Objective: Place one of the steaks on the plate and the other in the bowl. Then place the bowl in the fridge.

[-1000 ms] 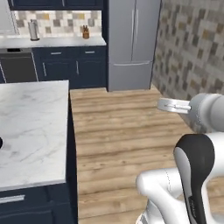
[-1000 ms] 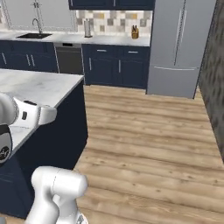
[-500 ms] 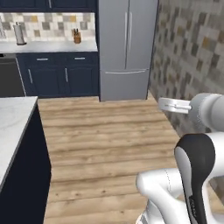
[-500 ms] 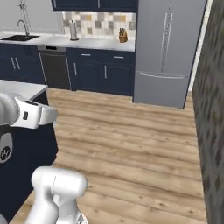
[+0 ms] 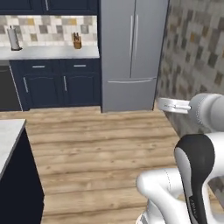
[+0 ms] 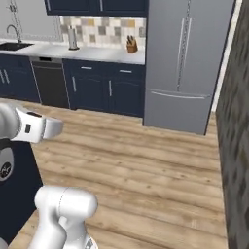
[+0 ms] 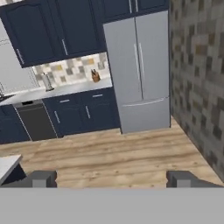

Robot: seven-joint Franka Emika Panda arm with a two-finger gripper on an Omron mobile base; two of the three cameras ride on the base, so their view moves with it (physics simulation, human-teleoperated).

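Note:
The fridge [image 5: 131, 52] stands tall and grey at the end of the navy cabinet run, both doors and the lower drawer shut; it also appears as the fridge [image 6: 187, 63] and the fridge [image 7: 138, 74]. It is still some way off across the wooden floor. My gripper [image 7: 111, 179] is open, its two dark fingertips [image 7: 41, 178] far apart with nothing between them, and it points toward the fridge. The steaks, the plate and the bowl are out of view.
A rough stone wall [image 5: 197, 57] runs along the right of the fridge. Navy cabinets [image 5: 57, 83] with a counter carry a knife block [image 5: 77, 41] and a paper towel holder [image 5: 14, 39]. A dishwasher [image 6: 51, 82] and a sink [image 6: 12, 44] lie further left. The marble island corner [image 5: 8, 140] is at my left.
The whole picture has shifted: the base has moved, so the island slid off to the left and the fridge is now larger and nearer the middle. The gripper stays open.

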